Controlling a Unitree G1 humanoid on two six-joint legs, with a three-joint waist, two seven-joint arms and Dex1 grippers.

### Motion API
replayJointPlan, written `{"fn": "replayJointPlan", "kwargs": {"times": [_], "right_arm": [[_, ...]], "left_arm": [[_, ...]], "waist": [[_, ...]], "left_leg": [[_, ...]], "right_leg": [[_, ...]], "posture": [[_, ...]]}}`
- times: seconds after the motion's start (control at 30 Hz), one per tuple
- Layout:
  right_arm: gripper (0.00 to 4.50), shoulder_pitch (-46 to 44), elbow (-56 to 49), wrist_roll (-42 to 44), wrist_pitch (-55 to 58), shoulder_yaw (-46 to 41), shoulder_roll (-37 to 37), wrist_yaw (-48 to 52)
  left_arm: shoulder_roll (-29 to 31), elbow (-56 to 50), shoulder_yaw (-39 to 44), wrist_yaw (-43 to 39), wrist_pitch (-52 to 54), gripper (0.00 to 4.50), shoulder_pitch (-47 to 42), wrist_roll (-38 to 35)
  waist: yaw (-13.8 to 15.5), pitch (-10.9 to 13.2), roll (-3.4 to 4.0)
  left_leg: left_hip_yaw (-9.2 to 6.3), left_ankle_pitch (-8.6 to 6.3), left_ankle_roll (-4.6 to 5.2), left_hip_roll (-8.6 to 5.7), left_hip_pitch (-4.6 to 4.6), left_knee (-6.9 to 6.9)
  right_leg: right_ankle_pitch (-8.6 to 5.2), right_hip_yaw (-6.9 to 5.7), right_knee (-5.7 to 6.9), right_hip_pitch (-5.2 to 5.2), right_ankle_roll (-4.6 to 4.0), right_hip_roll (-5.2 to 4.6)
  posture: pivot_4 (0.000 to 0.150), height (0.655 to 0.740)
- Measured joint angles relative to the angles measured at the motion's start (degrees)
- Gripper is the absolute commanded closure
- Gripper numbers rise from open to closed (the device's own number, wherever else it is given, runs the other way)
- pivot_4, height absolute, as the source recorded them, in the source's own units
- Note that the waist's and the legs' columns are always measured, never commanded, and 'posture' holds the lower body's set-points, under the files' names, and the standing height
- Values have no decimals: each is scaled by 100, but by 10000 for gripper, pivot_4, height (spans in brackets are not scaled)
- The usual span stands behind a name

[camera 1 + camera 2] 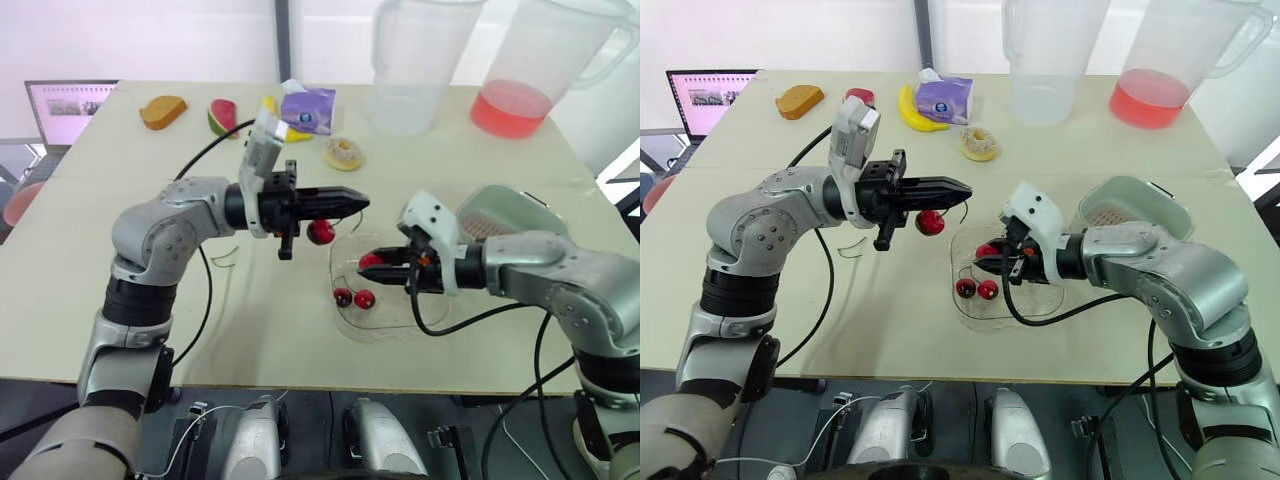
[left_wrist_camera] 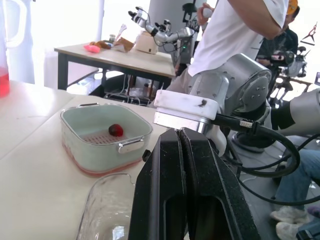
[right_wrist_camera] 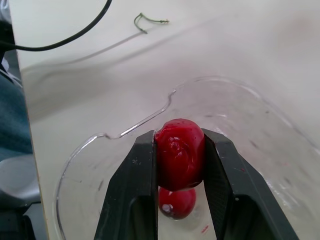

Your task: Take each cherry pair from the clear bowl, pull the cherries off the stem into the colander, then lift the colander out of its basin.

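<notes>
Five cherries [image 1: 930, 222], two pitchers [image 1: 418, 60], one clear bowl [image 1: 1040, 300], one colander [image 2: 80, 142].

Both cherries [image 3: 176, 202] in clear bowl [image 3: 240, 115] in plain view. Near side of colander [image 1: 510, 200] blocked by right arm [image 1: 560, 265]. Tops of clear pitcher [image 1: 415, 70] + red-drink pitcher [image 1: 545, 60] cut off. Can't read laptop [image 1: 70, 108] screen, too small. Any stem in left gripper [image 2: 180, 132]: yes.
</notes>
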Motion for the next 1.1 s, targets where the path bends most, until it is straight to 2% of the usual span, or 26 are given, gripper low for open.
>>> {"fn": "replayJointPlan", "kwargs": {"times": [0.23,0.4,0.57,0.87,1.1], "right_arm": [[37621,522,30,77,237,-1177,-420,-301],[37621,952,1036,-1123,258,-2032,-612,-1581],[37621,948,1421,-1818,334,-2134,-141,-2501],[37621,729,2088,-2083,276,-1995,172,-2596],[4278,721,2174,-2137,270,-2019,223,-2520]], "left_arm": [[20,-27,16,30,1,45000,13,-3],[-1,-102,24,96,89,45000,70,-54],[-33,-183,26,181,110,45000,101,-63],[-16,-266,68,348,265,45000,113,-77],[-20,-276,139,502,377,45000,6,-179]], "waist": [[26,0,0],[20,0,0],[-32,-2,5],[20,-1,5],[4,-2,6]], "left_leg": [[2,0,1,-8,-2,3],[4,0,-1,-7,-1,2],[4,25,-43,0,1,-8],[7,12,-21,-8,-2,-8],[6,12,-20,-6,-2,-8]], "right_leg": [[0,0,-3,4,1,-8],[0,2,-3,2,2,-4],[0,11,8,-9,1,9],[0,10,7,-8,2,8],[0,9,7,-9,2,10]], "posture": [[1500,7400],[1500,7400],[1500,7400],[1500,7400],[1500,7400]]}}
